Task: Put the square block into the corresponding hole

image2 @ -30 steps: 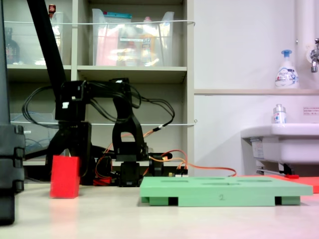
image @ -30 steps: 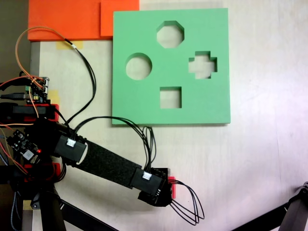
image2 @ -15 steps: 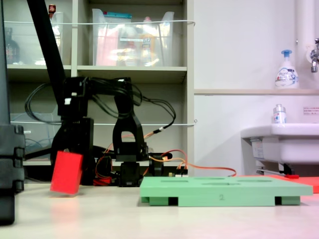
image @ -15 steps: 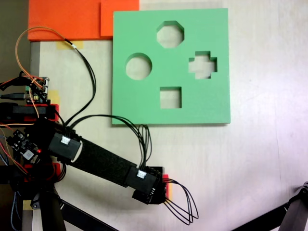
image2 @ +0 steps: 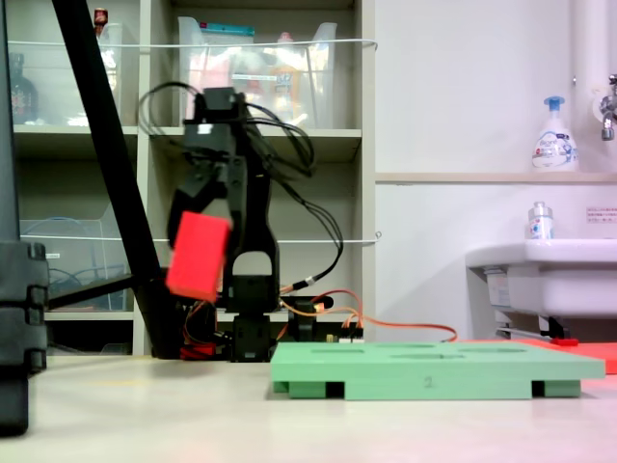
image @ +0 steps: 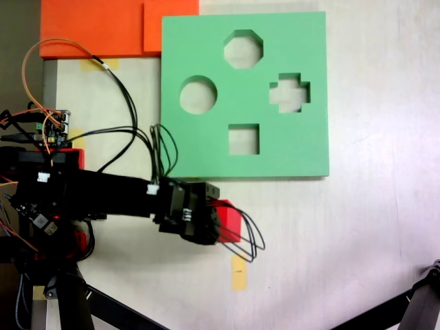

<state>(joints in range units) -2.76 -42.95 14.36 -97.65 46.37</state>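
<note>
The square block (image2: 198, 257), a bright red foam cube, hangs tilted well above the table, with my gripper (image2: 201, 217) shut on its top. From above, a red part of the square block (image: 229, 220) peeks out from under the black gripper (image: 218, 221), just below the green foam board's (image: 206, 148) lower left edge. The corresponding hole (image: 243, 139), a square cutout, lies in the lower middle of the board, up and to the right of the block. In the side view the board (image2: 434, 368) lies flat to the right of the arm.
The board also has a round (image: 198, 95), an octagonal (image: 243, 49) and a cross-shaped cutout (image: 289, 93). A yellow tape strip (image: 238, 273) lies on the table below the gripper. Orange foam sheets (image: 103, 27) sit at the top left. Cables and a circuit board (image: 51, 127) crowd the left.
The gripper has lifted the red block off the table and swung it up and toward the board; the yellow tape strip that lay under it is now uncovered.
</note>
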